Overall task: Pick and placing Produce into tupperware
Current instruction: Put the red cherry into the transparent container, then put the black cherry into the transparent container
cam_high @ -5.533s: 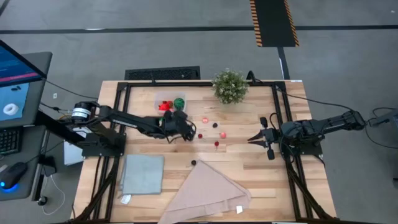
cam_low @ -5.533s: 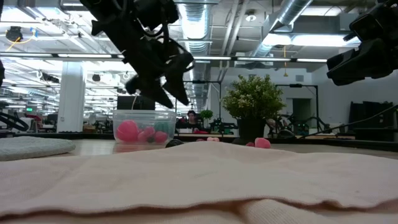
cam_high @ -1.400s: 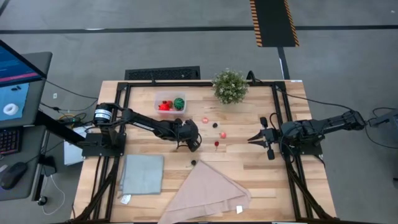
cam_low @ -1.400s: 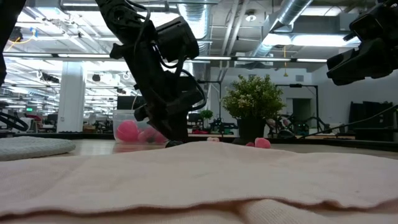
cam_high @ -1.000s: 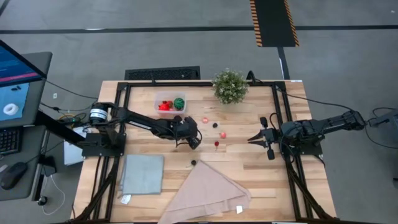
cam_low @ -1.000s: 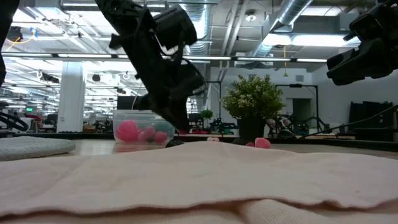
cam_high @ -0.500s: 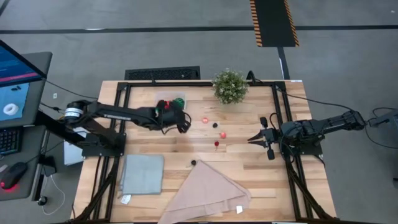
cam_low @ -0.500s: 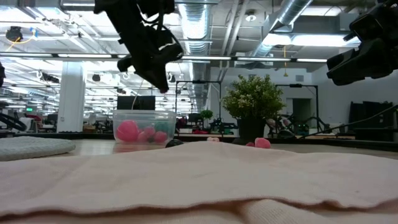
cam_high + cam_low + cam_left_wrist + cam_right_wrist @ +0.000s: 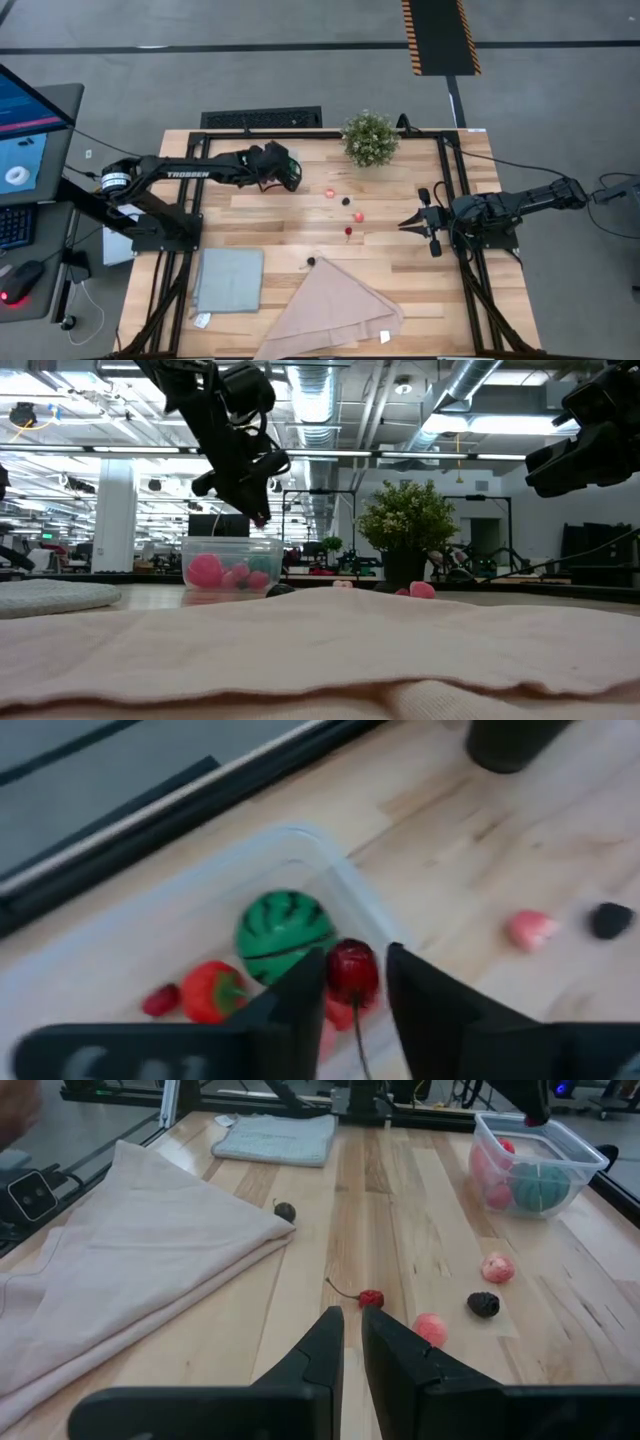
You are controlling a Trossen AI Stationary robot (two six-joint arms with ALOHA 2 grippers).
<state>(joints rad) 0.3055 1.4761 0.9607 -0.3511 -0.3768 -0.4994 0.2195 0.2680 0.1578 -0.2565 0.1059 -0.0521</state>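
Observation:
The clear tupperware (image 9: 325, 860) stands at the table's far left and holds a round green piece (image 9: 283, 925) and red pieces (image 9: 212, 992). My left gripper (image 9: 356, 958) hangs above it, slanting down, shut on a small red cherry (image 9: 352, 970). More produce lies on the bare wood mid-table: pink pieces (image 9: 329, 192) (image 9: 357, 215), a dark berry (image 9: 346, 200), a second cherry (image 9: 348, 231) and a dark piece (image 9: 311, 262). My right gripper (image 9: 403, 222) waits slightly open at the right, clear of everything. My left gripper pinches the cherry's round body (image 9: 340, 972) between its two fingertips. The fingers come slanting down from the table's left. The cherry is lifted clear above the tupperware's inside, close to its right wall, and its thin stem (image 9: 358, 1035) hangs below it.
A bushy potted plant (image 9: 369, 138) stands at the far edge, right of the tupperware. A beige cloth (image 9: 335, 305) lies folded at the near middle, and a grey-blue square cloth (image 9: 229, 280) at the near left.
My left gripper has risen from the wood at mid-table and swung toward the far edge, ending above the tupperware. The cherry has gone with it, lifted clear of the table.

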